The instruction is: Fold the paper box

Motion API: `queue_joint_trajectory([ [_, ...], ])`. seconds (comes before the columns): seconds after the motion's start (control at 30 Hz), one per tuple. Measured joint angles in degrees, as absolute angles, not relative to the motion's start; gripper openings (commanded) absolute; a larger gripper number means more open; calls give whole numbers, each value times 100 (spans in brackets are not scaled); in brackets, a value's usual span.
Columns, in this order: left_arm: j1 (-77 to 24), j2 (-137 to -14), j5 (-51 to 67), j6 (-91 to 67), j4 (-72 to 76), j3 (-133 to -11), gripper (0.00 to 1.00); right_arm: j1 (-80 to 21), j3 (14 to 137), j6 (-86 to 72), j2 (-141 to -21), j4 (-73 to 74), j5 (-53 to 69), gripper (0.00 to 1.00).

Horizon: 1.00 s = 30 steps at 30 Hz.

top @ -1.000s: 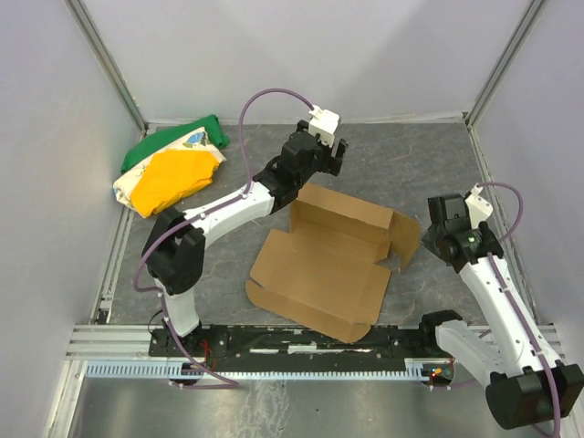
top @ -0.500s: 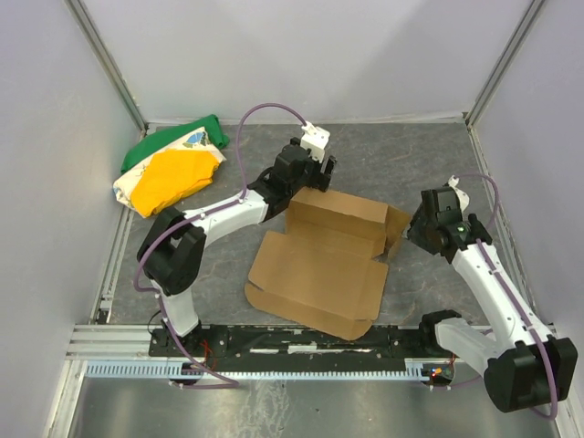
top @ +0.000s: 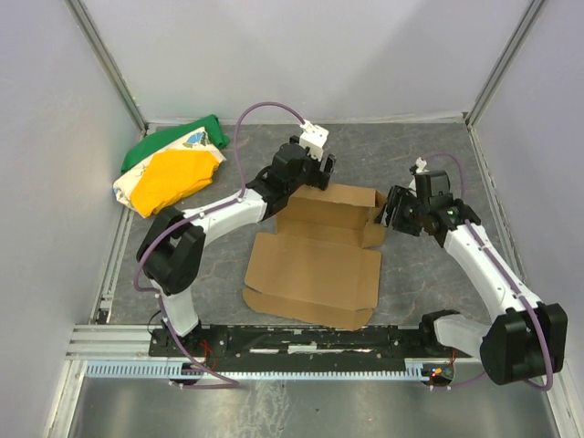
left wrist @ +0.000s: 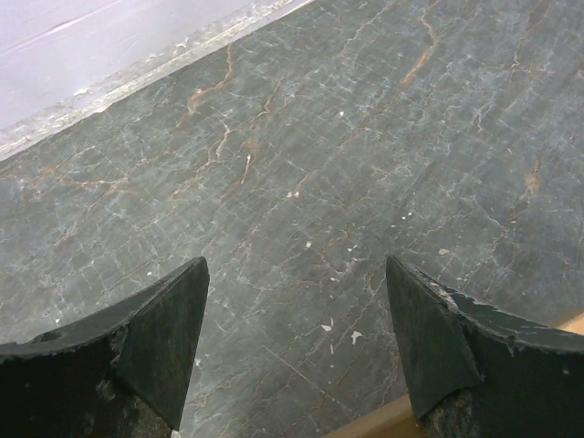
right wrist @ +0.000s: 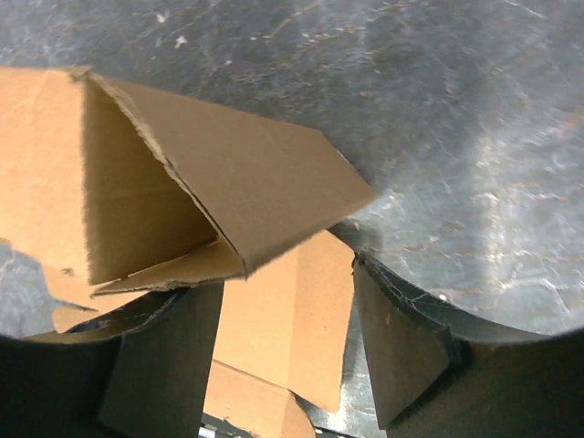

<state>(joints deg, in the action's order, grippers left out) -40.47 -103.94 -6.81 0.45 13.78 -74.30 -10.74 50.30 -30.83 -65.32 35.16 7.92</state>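
From above, the paper box (top: 315,269) lies mid-surface between the two arms, half-formed: its wide front panel lies flat toward the arm bases, while the far wall stands raised with a short side flap turned in at the right end. The left fingers (top: 326,170) hang just past the far wall's left end and the right fingers (top: 392,206) sit at the right-hand flap; a green, yellow and white cloth bundle (top: 173,169) lies well apart at the far left of the grey surface (top: 420,155). The left wrist camera adds what the overhead cannot: the left fingers (left wrist: 155,347) stand wide apart over bare veined stone, with only a sliver of cardboard (left wrist: 383,422) at the bottom edge. The right wrist camera looks into the box's corner – a creased wall and folded flap (right wrist: 228,182) – with the right fingers (right wrist: 401,356) spread apart and a flap showing in the gap between them, neither visibly pressing on it.
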Motion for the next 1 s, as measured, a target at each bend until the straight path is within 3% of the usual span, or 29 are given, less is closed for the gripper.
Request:
queue_joint_trajectory([
  [0.3,-3850,-10394,-576,45,1330,-7450,85,-1076,5212,-2851,-7153,2825,1826,66],
  [0.63,-3848,-10394,-412,43,1411,-7395,83,-1125,5153,-2510,-7185,2477,2198,66],
  [1.0,-3848,-10112,-235,-152,1695,-6941,82,-1804,3533,-2368,-7002,556,1651,66],
])
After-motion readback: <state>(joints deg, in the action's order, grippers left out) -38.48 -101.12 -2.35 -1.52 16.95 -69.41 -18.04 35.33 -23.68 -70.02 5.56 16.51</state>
